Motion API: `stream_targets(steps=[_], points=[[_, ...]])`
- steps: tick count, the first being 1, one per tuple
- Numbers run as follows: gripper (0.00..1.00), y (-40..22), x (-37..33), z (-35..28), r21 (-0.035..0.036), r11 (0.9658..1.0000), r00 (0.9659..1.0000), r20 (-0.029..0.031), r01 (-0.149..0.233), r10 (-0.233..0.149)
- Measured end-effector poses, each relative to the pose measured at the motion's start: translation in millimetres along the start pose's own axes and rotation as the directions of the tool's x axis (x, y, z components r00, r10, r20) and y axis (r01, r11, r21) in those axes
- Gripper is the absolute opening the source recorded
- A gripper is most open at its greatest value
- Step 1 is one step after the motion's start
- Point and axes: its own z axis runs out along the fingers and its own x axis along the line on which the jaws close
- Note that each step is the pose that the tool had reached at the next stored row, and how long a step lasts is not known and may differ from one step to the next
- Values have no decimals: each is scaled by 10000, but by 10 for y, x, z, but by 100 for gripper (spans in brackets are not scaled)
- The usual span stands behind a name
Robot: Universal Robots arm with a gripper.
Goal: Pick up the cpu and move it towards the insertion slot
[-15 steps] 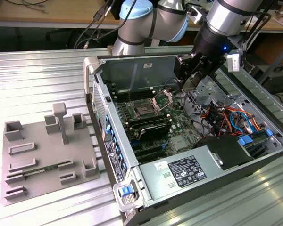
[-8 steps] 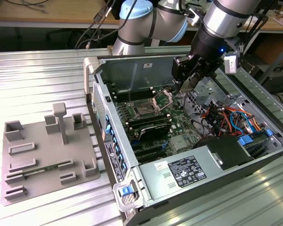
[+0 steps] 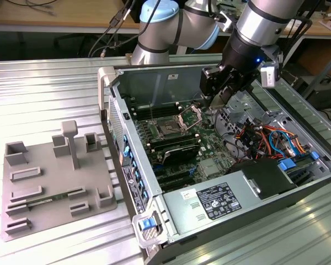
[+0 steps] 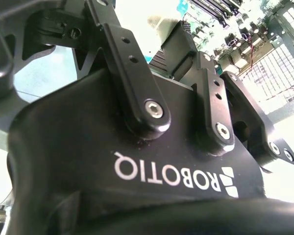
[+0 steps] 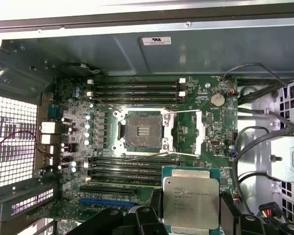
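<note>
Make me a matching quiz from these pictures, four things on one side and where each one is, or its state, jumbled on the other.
Things:
1. cpu
2. insertion slot
3. grey tray
4. pincer

Places or states:
A. on the ribbed table outside the computer case
B. on the green board, bracket open, nothing seated in it
C. between the black fingers
D. above the open case, over the board

Pairs: 1-C, 2-B, 3-A, 4-D

The grey tray (image 3: 55,182) lies at the exterior view's left — the open computer case (image 3: 220,210) just beside it.
</note>
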Motion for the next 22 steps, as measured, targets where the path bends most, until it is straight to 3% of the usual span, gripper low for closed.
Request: stream_targets(steps=[22], points=[[55,9,13,102,0,10000,10000,0,0,0]])
